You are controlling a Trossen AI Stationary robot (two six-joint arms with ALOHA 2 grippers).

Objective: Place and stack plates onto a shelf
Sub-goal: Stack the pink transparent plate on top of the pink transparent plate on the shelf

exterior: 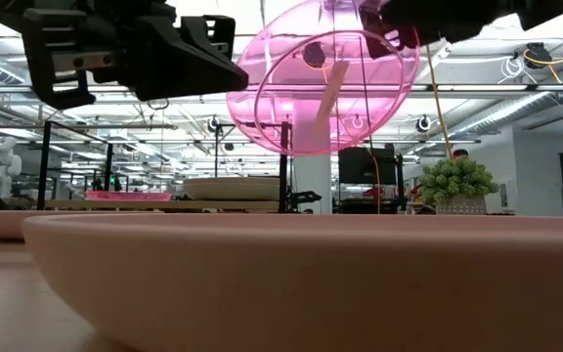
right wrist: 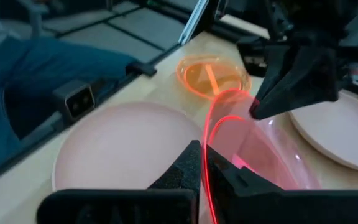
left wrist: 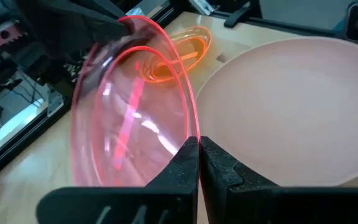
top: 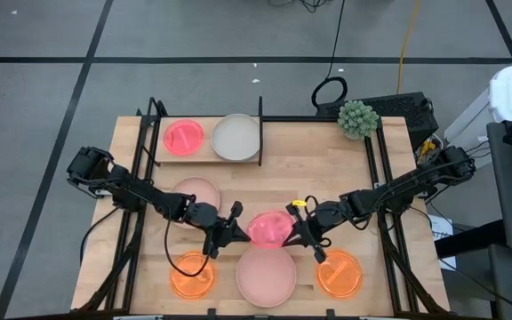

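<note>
The counter (top: 327, 169) carried the shelf (top: 207, 158) at its far left, holding a pink plate (top: 183, 137) and a beige plate (top: 236, 137). Above a big pale-pink plate (top: 266, 276), both arms held a see-through pink plate (top: 269, 229) tilted in the air: the left pincer (top: 235, 233) and right pincer (top: 299, 233) each pinched an opposite rim.
</note>
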